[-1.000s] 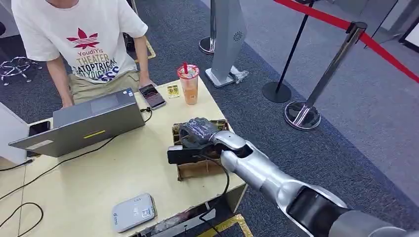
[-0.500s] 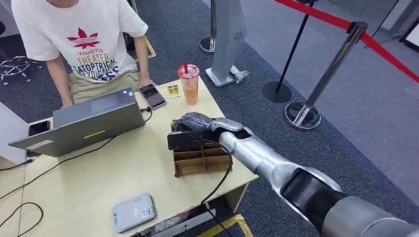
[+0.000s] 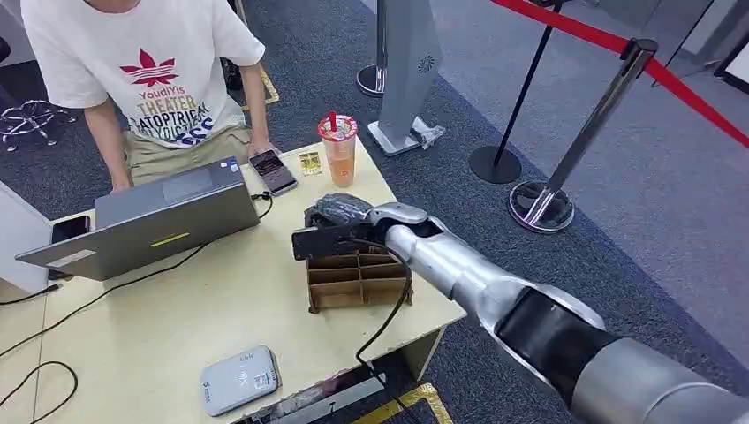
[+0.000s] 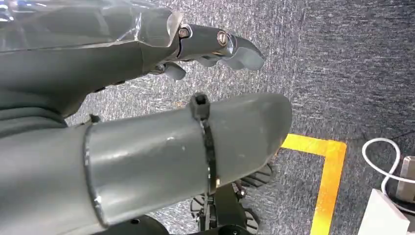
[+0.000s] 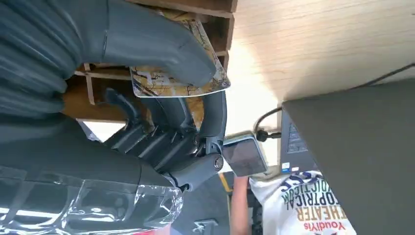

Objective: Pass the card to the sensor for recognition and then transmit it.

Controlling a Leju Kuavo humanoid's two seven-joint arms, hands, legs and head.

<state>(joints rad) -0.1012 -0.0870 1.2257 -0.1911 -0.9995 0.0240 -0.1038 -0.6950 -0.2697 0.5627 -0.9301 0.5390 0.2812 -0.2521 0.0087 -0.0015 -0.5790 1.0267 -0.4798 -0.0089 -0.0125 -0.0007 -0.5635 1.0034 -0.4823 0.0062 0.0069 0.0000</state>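
Observation:
My right hand (image 3: 340, 215) hovers over the far end of a wooden compartment box (image 3: 358, 283) on the table. Its wrist view shows the hand (image 5: 147, 132) pinching a patterned yellowish card (image 5: 195, 85) between thumb and fingers, just above the box (image 5: 215, 10). The sensor, a flat grey-white reader (image 3: 238, 380), lies near the table's front edge, well to the left of the box. My left hand (image 4: 122, 63) hangs over the carpet with fingers slightly bent, holding nothing.
A person (image 3: 150, 79) sits at the far side behind an open laptop (image 3: 168, 216). A phone (image 3: 272, 170) and a drink cup (image 3: 338, 150) stand beyond the box. Cables cross the table (image 3: 221, 300). Stanchions with a red belt (image 3: 601, 115) stand to the right.
My right hand has risen and drawn back toward the far end of the box, uncovering the near compartments. The reader and laptop have stayed put.

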